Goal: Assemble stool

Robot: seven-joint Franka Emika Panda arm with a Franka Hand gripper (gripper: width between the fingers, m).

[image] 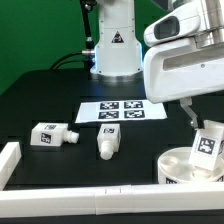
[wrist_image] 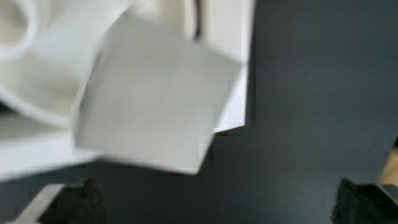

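While the fingers (wrist_image: 64, 205) gape, a leg (wrist_image: 157, 110) (blurred) half-hides the seat (wrist_image: 27, 135).

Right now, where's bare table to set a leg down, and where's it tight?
Bare: the table at the exterior view's left, beside the marker board, beyond the outer lying leg; also the strip between the middle lying leg and the front rail. Crowded: the exterior view's right, where seat disc, third leg and gripper bunch.

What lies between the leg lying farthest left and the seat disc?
Another loose leg, lying on the black table; the exterior view shows it.
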